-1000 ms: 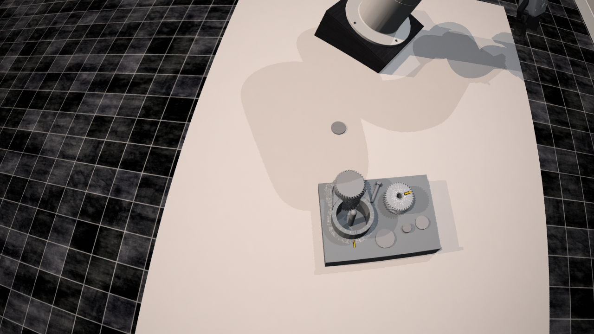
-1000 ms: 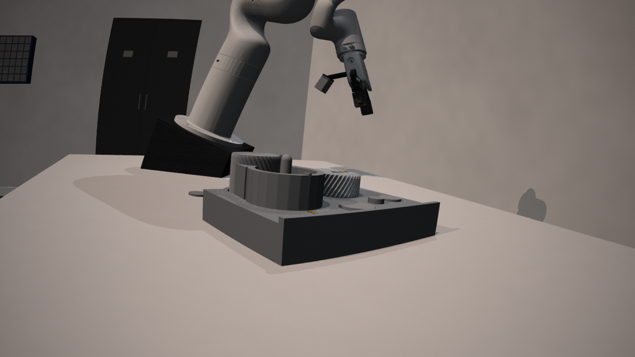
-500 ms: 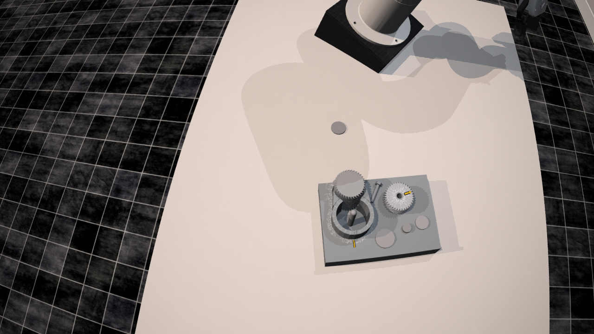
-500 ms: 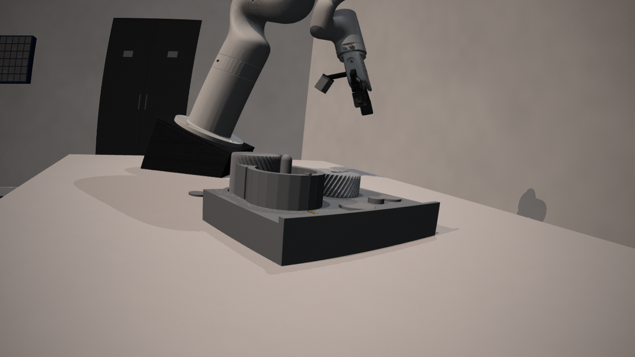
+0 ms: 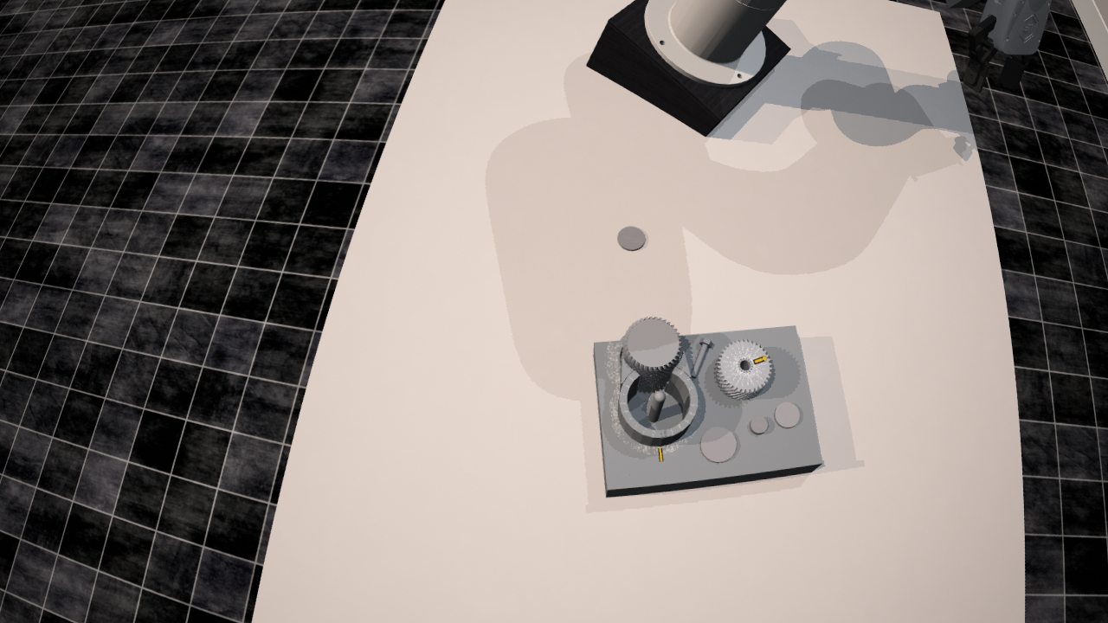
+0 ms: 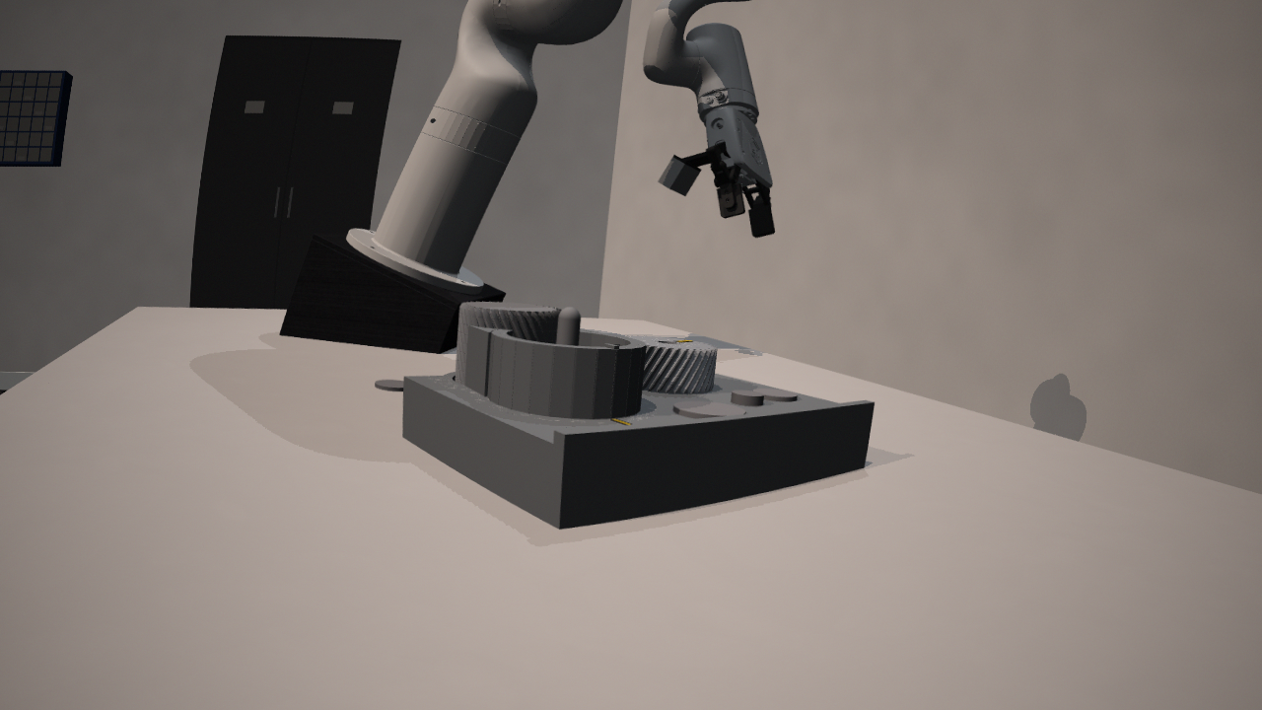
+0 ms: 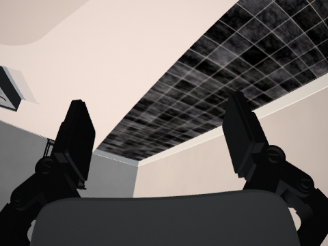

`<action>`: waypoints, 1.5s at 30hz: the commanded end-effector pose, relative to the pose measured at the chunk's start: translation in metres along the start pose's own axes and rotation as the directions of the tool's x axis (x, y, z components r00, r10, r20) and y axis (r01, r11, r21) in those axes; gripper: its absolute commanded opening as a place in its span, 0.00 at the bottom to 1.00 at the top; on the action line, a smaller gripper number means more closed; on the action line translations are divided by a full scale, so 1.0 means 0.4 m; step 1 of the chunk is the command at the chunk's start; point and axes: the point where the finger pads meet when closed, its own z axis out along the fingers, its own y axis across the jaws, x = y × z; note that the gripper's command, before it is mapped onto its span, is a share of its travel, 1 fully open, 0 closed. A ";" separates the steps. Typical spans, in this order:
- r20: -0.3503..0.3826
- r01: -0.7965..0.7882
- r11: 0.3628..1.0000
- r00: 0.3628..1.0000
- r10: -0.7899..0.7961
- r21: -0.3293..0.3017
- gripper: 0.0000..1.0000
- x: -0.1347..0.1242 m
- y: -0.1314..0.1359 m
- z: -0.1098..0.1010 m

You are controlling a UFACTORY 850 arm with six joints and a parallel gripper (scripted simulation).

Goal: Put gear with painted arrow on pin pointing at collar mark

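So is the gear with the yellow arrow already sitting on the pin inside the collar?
No, the arrow gear stands on the case to the right of the collar, and the pin inside it is bare.

Top: high, looking down. Exterior: low, table-level. Both share timing case (image 5: 775,457). Wrist: floorward.

Arrowed gear (image 5: 744,369) lies flat on the timing case (image 5: 802,452), beside the collar (image 5: 681,422).

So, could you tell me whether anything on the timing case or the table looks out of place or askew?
Nothing looks damaged or spilled. The arrow gear sits flat on the timing case, beside the collar and its bare pin. One small grey disc lies alone on the table, apart from the case.
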 end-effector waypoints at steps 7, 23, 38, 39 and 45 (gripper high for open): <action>0.020 -0.482 0.850 0.872 0.490 0.212 1.00 -0.215 -0.113 0.129; 0.276 -0.912 0.139 0.258 0.926 0.387 1.00 -0.466 -0.413 0.288; 0.559 -0.725 -0.638 -0.426 0.711 0.258 1.00 -0.611 -0.771 0.383; 0.570 -0.700 -0.670 -0.454 0.684 0.247 1.00 -0.611 -0.771 0.383; 0.630 -0.456 -0.884 -0.656 0.414 0.107 1.00 -0.650 -1.001 0.404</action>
